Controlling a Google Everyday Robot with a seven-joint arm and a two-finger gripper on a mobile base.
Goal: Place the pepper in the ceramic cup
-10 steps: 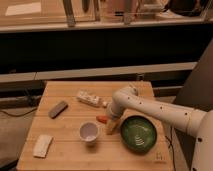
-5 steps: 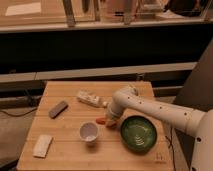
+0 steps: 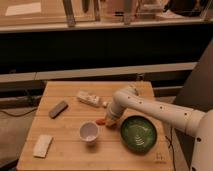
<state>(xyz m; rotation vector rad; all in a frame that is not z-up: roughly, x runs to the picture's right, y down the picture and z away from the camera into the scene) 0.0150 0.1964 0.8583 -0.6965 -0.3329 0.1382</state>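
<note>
A pale wooden table (image 3: 65,160) fills the foreground under warm light. Nearest its front edge, at the left, lies a flat white block (image 3: 42,145). A little further in, toward the middle, the cup (image 3: 89,132) stands upright, small, round and white, its mouth open. To its right sits a wide green bowl (image 3: 137,132), apart from the cup. Just beyond the gap between them, the robot's white arm (image 3: 150,107) reaches in from the right and bends down to the tool (image 3: 109,121), low over the boards. The tool is clamped on the pepper (image 3: 102,121), a short orange-red sliver poking leftward from its tip. The pepper is outside the cup, just past its rim on the right; whether it touches the wood cannot be told. Further back lie a dark bar (image 3: 58,109) at the left and a white bottle (image 3: 90,99) on its side. Behind the table run a pale ledge (image 3: 75,75) and a dark wall (image 3: 100,47).
</note>
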